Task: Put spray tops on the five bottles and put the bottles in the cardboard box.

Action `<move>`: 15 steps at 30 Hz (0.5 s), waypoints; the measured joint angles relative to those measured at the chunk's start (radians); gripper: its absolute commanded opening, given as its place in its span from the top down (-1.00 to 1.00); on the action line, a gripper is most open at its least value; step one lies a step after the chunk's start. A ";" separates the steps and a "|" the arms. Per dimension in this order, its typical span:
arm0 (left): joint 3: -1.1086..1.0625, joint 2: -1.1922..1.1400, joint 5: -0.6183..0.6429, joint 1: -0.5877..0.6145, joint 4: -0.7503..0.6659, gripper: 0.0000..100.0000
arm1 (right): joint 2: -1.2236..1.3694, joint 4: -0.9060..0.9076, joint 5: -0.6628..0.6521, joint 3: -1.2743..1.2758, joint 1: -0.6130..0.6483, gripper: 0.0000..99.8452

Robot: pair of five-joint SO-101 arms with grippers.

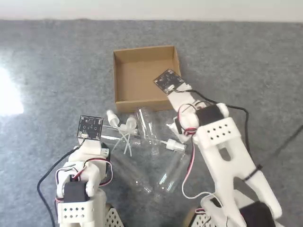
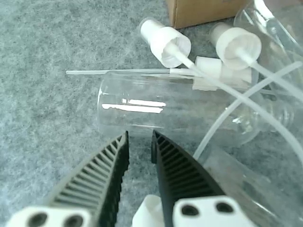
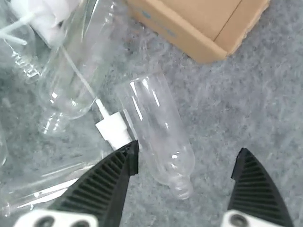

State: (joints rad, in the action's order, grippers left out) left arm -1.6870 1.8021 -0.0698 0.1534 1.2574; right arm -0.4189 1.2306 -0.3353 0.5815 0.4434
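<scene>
One clear plastic bottle [image 3: 156, 123] under the wide-open right pincer [image 3: 189, 149] looks light and slippery, so hold its middle gently.

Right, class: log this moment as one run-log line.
left tool: slightly open, empty, by lying bottle | right tool: open, over second bottle | spray tops: loose | box: no bottles
</scene>
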 measured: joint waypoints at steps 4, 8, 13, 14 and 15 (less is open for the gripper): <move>0.000 0.000 0.000 -0.002 0.000 0.85 | 0.043 -0.005 0.000 0.000 0.054 0.39; 0.000 0.000 0.000 -0.002 0.000 0.85 | 0.084 -0.009 -0.002 0.000 0.097 0.39; 0.000 0.000 0.000 0.000 0.000 0.85 | 0.158 -0.041 -0.017 0.000 0.094 0.39; 0.000 0.000 0.000 0.000 0.000 0.85 | 0.175 -0.048 -0.026 0.000 0.095 0.39; 0.000 0.000 0.000 0.000 0.000 0.85 | 0.189 -0.055 -0.028 0.000 0.095 0.39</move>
State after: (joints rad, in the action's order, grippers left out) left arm -1.6870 1.8021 -0.0698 0.1534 1.2574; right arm -0.2302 1.1753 -0.3629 0.5815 0.5386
